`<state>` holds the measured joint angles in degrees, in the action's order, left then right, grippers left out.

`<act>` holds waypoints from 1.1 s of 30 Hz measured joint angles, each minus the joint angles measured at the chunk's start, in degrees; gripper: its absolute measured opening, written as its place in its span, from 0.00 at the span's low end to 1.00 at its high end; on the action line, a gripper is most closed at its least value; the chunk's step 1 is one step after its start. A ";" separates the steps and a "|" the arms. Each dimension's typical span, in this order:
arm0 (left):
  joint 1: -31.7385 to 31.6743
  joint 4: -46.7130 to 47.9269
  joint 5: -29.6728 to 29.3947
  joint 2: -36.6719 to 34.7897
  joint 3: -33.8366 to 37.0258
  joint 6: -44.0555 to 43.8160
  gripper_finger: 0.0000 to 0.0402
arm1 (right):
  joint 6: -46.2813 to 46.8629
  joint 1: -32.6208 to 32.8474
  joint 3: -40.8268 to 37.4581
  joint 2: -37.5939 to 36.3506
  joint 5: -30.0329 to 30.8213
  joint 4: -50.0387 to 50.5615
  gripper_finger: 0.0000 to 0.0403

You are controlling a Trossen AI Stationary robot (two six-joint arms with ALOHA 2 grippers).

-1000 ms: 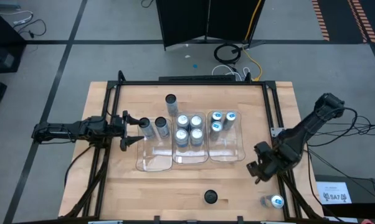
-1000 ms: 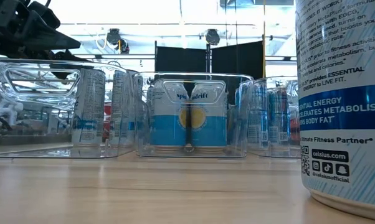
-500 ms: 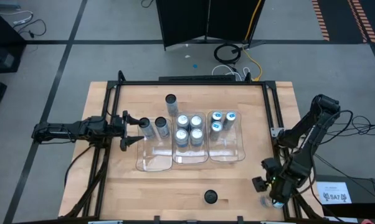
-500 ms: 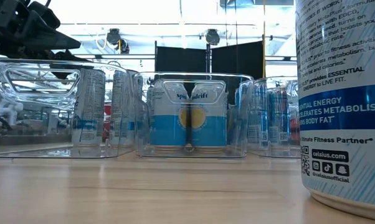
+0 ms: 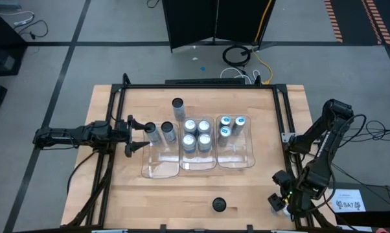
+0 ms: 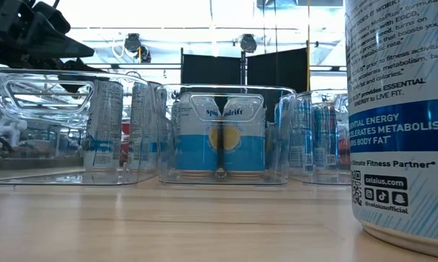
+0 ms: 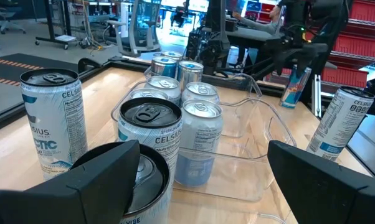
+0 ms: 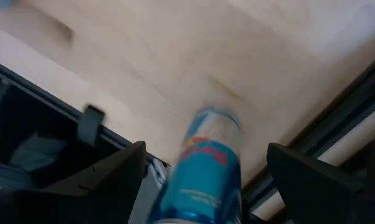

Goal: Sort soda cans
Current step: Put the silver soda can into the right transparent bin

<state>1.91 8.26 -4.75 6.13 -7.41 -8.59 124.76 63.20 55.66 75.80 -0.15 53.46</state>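
My right gripper (image 5: 280,202) is open at the table's near right corner, over a blue soda can that it hides in the high view. In the right wrist view the blue can (image 8: 203,180) lies between the spread fingers (image 8: 113,180), and no touch shows. My left gripper (image 5: 142,136) is open at the left, its fingers level and short of a dark-topped can (image 5: 151,133). A second dark-topped can (image 5: 168,131) stands beside it. Silver cans (image 5: 196,134) stand in the middle clear tray and blue-topped cans (image 5: 230,124) in the right tray (image 5: 243,158).
A lone dark-topped can (image 5: 177,107) stands beyond the trays. Another (image 5: 219,205) stands near the front edge and fills the low view's right side (image 6: 401,116). The left clear tray (image 5: 161,167) shows bare at its near end. A black frame (image 5: 282,110) rims the table.
My right gripper has gone toward the table's near right corner and now stands over the blue-topped can, which it covers in the high view. The left arm and the cans have kept still.
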 joint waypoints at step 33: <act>0.00 0.01 0.02 0.00 -0.01 0.01 0.90 | -5.17 0.96 0.00 6.81 -14.24 -7.17 0.54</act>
<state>1.91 8.27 -4.74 6.13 -7.42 -8.58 119.59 64.16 55.66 82.61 -14.39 46.28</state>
